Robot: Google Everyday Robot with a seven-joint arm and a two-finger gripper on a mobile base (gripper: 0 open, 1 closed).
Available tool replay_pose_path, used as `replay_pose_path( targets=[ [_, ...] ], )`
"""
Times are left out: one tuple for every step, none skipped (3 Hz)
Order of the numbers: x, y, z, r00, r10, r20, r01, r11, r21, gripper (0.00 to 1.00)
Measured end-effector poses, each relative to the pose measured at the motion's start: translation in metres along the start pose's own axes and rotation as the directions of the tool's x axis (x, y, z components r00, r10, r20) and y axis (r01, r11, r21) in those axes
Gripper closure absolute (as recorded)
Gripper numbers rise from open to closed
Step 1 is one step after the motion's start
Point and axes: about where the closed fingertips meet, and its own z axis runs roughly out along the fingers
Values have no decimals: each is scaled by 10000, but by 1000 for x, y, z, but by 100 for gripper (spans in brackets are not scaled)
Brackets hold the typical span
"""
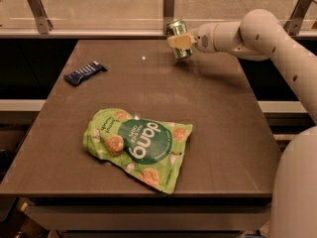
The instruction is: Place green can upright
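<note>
The green can (178,37) is a small shiny drink can held near upright, tipped slightly, above the far middle of the brown table (218,123). My gripper (180,41) reaches in from the right on the white arm and is shut on the can, one pale finger (179,41) crossing its side. The can's bottom hangs a little above the tabletop, with a faint shadow beneath it.
A large flat green "dang" snack pouch (137,145) lies near the front middle of the table. A dark blue snack bar (84,73) rests at the left. A glass rail with metal posts (169,6) runs behind the far edge. My white arm (277,48) spans the right side.
</note>
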Motion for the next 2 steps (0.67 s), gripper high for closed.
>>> replay_pose_path(
  targets=[
    [7,-5,-2,9994,179,301,-174,9997,-161,100],
    [16,-12,-4,9971,501,570,-485,9984,-287,100]
  ],
)
